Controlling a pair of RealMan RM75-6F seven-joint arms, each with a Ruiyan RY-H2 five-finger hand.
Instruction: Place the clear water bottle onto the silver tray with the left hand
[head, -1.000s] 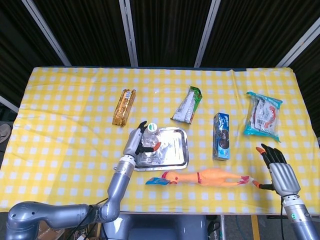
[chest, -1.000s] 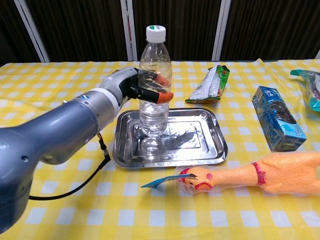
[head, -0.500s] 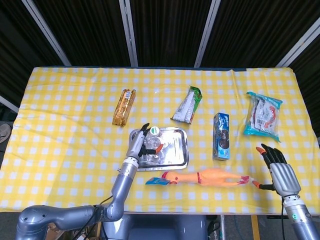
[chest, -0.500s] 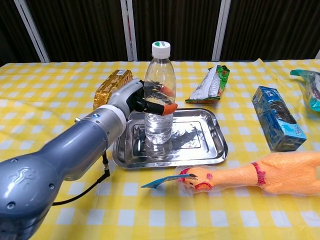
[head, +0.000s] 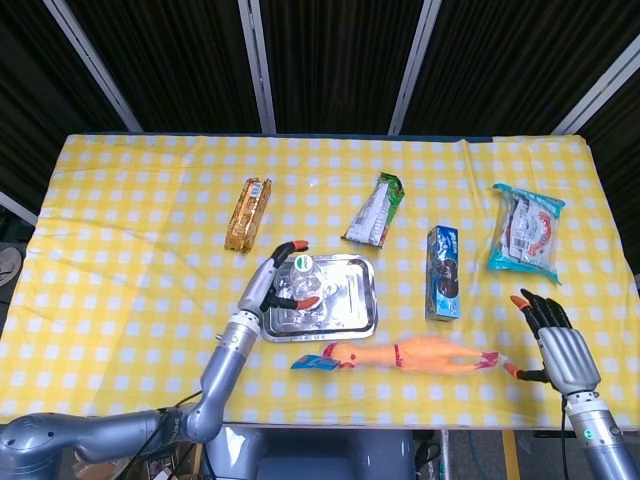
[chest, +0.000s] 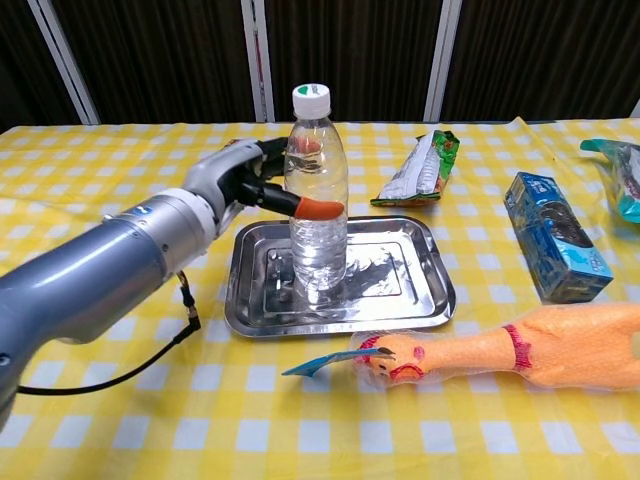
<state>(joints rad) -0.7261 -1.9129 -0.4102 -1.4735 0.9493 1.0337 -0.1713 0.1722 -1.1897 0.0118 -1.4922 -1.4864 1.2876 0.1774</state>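
The left hand (chest: 232, 178) sits at the left edge of the tray (chest: 430, 300), its fingers (chest: 318, 208) spread around the bottle (chest: 317, 200). One orange tip lies in front of the bottle's body and another shows behind its shoulder. The head view shows a small gap between the tips and the plastic, so the fingers look released rather than grasping, though contact cannot be ruled out. The bottle stands upright on the tray's left half, white cap up, just right of the palm.

Beyond the fingers, further back on the counter (head: 120, 210), lies a gold snack bar (head: 248, 213). In front of the tray, nearer the robot than the fingers, a rubber chicken (chest: 520, 345) lies on its side, its beak pointing left. Right of the tray and further back sits a green-and-white packet (chest: 420, 168), then a blue box (chest: 555, 235) on its side, then a teal bag (head: 527, 231) near the counter's right edge.

The right hand (head: 558, 340) hovers at the front right corner, its thumb tip close to the rubber chicken's feet, its fingers (head: 540, 305) extended and apart, holding nothing.
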